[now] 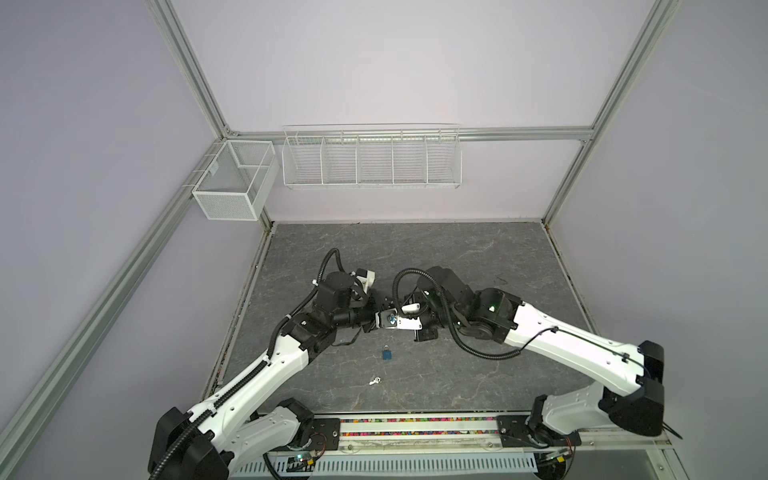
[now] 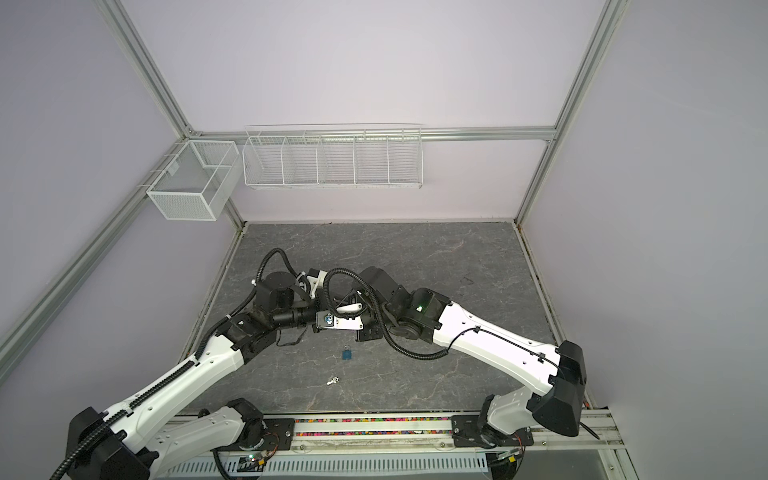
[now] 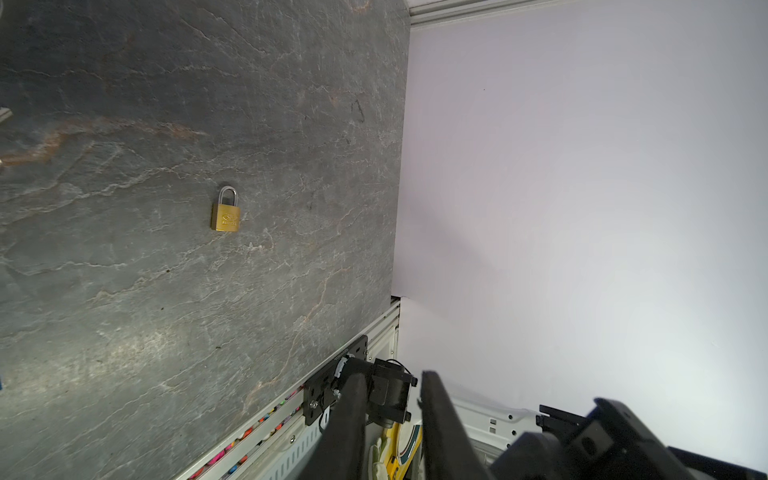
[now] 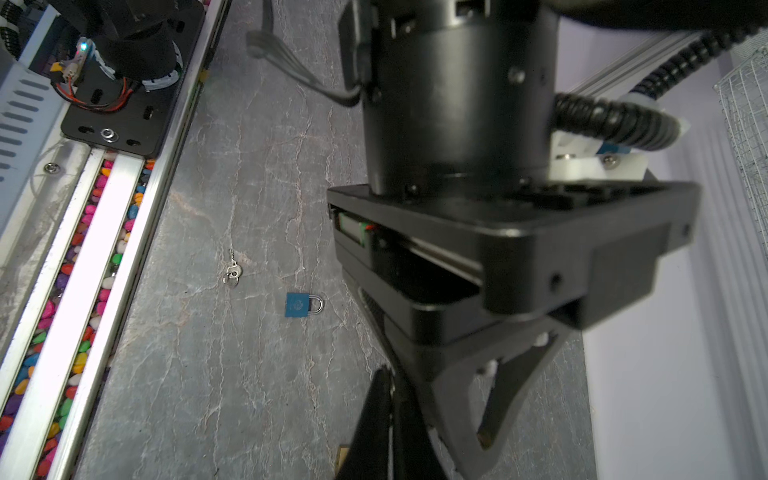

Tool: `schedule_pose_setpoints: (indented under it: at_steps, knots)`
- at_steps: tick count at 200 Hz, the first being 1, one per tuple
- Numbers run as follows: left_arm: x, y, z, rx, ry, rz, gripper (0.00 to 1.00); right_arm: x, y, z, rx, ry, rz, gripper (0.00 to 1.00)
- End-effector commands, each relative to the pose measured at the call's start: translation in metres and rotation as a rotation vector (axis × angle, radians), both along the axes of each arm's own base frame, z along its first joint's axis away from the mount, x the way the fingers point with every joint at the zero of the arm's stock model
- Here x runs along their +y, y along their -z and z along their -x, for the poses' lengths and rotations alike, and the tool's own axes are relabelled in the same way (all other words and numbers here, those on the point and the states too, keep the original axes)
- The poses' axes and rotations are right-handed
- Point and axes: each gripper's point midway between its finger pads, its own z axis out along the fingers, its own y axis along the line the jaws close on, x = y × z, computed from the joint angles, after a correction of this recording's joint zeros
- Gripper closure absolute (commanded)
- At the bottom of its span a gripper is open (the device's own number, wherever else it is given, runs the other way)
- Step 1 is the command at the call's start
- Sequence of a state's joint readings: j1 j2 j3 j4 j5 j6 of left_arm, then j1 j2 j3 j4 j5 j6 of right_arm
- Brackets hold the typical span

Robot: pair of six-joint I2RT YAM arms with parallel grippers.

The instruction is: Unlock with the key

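A blue padlock lies flat on the grey slate table. A small silver key on a ring lies in front of it. A brass padlock also lies on the table; the arms hide it in both top views, but my left wrist camera shows it whole. Both grippers meet above the table's middle, behind the blue padlock. My left gripper has a narrow gap with nothing in it. My right gripper is shut; whether it holds anything is unclear.
A white wire rack hangs on the back wall and a mesh box on the left wall, above the table. A metal rail filled with coloured pebbles runs along the front edge between the arm bases. Walls close the table's left, right and back sides.
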State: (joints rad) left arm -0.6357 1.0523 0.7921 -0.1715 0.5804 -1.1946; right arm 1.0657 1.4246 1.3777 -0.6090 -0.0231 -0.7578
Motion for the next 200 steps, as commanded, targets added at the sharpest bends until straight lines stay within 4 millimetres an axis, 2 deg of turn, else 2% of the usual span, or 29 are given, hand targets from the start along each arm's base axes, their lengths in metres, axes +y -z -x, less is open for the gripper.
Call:
schedule_pose_setpoints:
  at_steps: [1, 13, 23, 36, 50, 75, 97, 130, 143, 163, 184, 200]
  knots:
    - [-0.002, -0.016, 0.006, -0.028, 0.033, 0.018, 0.76, 0.004, -0.007, 0.001, -0.033, -0.024, 0.005, 0.94]
    - [0.003, -0.011, 0.003, -0.018, 0.008, -0.004, 0.7, 0.004, -0.01, 0.004, -0.03, -0.032, -0.006, 0.94]
    - [0.008, -0.008, -0.003, -0.002, -0.037, -0.002, 0.69, 0.005, -0.014, 0.006, -0.025, -0.034, -0.023, 0.94]
    - [0.014, -0.011, -0.011, 0.007, -0.092, 0.029, 0.69, 0.004, -0.017, 0.006, -0.028, -0.023, -0.045, 0.94]
    - [0.026, -0.015, -0.017, -0.023, -0.172, 0.02, 0.62, 0.003, -0.021, 0.005, -0.025, -0.006, -0.078, 0.94]
    - [0.045, -0.023, -0.024, -0.064, -0.302, 0.052, 0.58, 0.001, -0.037, -0.008, 0.015, 0.088, -0.198, 0.94]
    - [0.054, -0.03, -0.029, -0.06, -0.389, 0.131, 0.54, 0.002, -0.058, -0.018, 0.124, 0.161, -0.372, 0.94]
    - [0.056, -0.033, -0.028, 0.028, -0.444, 0.259, 0.5, 0.007, -0.065, -0.036, 0.199, 0.289, -0.487, 0.94]
    - [0.054, -0.039, -0.03, 0.031, -0.462, 0.296, 0.42, 0.011, -0.064, -0.04, 0.22, 0.317, -0.518, 0.94]
    - [0.051, -0.042, -0.033, 0.046, -0.494, 0.361, 0.36, 0.018, -0.069, -0.041, 0.255, 0.322, -0.585, 0.94]
    - [0.05, -0.048, -0.035, 0.051, -0.516, 0.424, 0.35, 0.021, -0.077, -0.042, 0.284, 0.325, -0.647, 0.94]
    - [0.052, -0.056, -0.035, 0.018, -0.532, 0.443, 0.35, 0.018, -0.077, -0.051, 0.321, 0.399, -0.689, 0.94]
